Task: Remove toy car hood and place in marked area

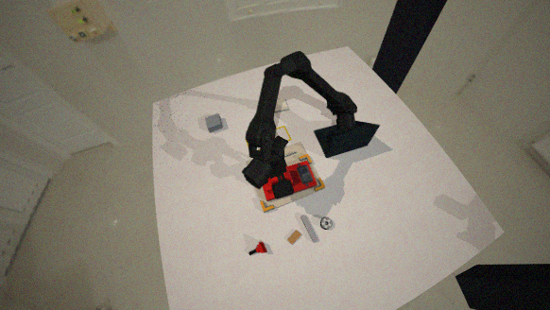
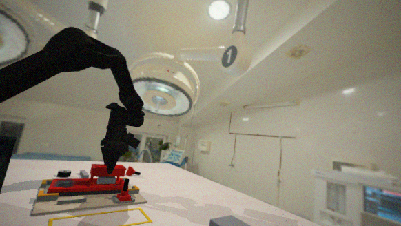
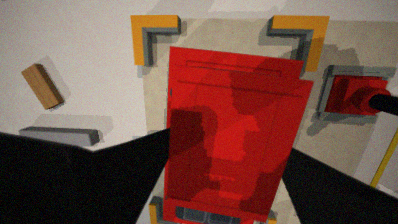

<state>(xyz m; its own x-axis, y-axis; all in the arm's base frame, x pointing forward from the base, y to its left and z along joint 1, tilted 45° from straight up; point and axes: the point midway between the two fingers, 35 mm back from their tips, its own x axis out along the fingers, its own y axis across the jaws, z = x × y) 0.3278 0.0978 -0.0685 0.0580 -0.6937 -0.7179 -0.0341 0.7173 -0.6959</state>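
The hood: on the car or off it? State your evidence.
Off: the hood, clamped in the gripper, sits raised above the car body.

the end effector (image 1: 278,185) hides the toy car's (image 1: 300,177) front from above.

The hood (image 3: 235,135) is a flat red rectangular plate, gripped on its two long sides between the black fingers of the gripper (image 3: 227,165). In the exterior view it sits level, raised slightly above the toy car (image 2: 80,185), whose long red body lies flat on a tan base plate with orange-and-grey corner brackets. In the wrist view the plate looks turned a little out of line with those brackets. The marked area (image 2: 100,216) is a yellow-outlined rectangle on the white table, just beside the base plate
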